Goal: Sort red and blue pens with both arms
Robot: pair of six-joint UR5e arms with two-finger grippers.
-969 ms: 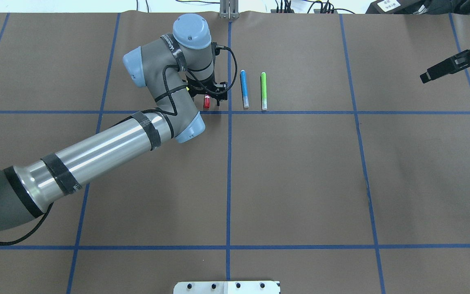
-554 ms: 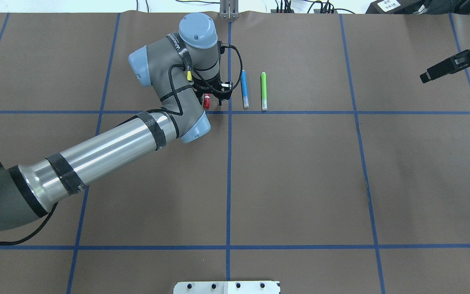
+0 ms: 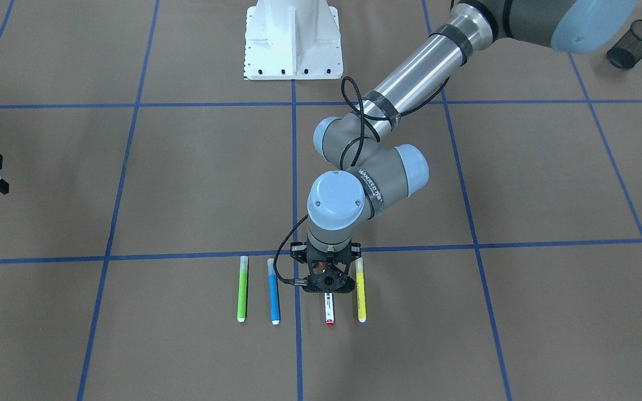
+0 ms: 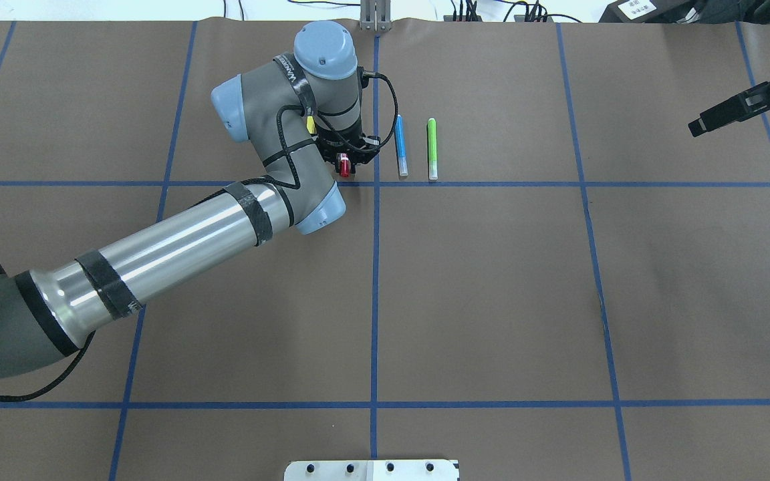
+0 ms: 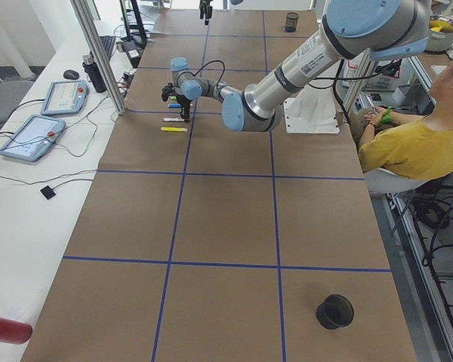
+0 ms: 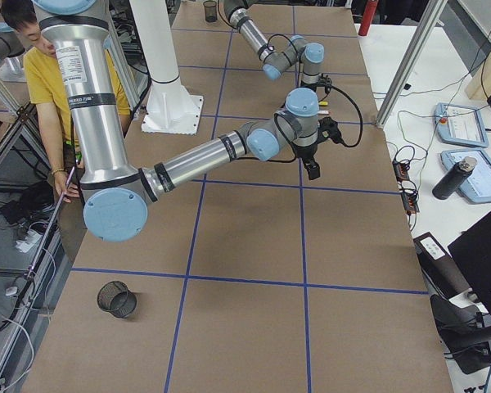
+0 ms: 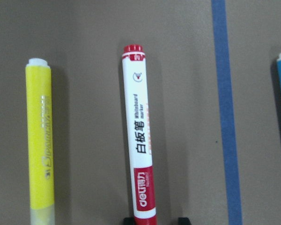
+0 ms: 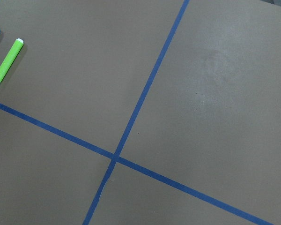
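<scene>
The red pen (image 7: 139,140) has a white barrel with a red cap, and it lies flat on the brown table (image 4: 492,300), also seen from the front (image 3: 329,309). My left gripper (image 7: 154,220) points straight down over it and is closing. Its fingertips (image 7: 182,220) straddle the capped end, with a gap on the right side. From overhead only the red cap (image 4: 344,167) shows under the wrist. The sky-blue pen (image 4: 400,147) lies parallel just to its right, untouched. My right gripper (image 4: 696,127) hovers open and empty far off at the table's right edge.
A lime-green marker (image 4: 432,148) lies beside the blue pen, and a yellow marker (image 3: 360,292) lies on the red pen's other side. A black mesh cup (image 3: 635,36) stands near the robot's left corner. The white base (image 3: 293,39) sits at the robot's edge. A seated person (image 5: 408,136) is beside the table.
The left arm has shifted a little to the right and settled over the red pen. The red cap now shows slightly further right under the wrist. The right arm has not moved.
</scene>
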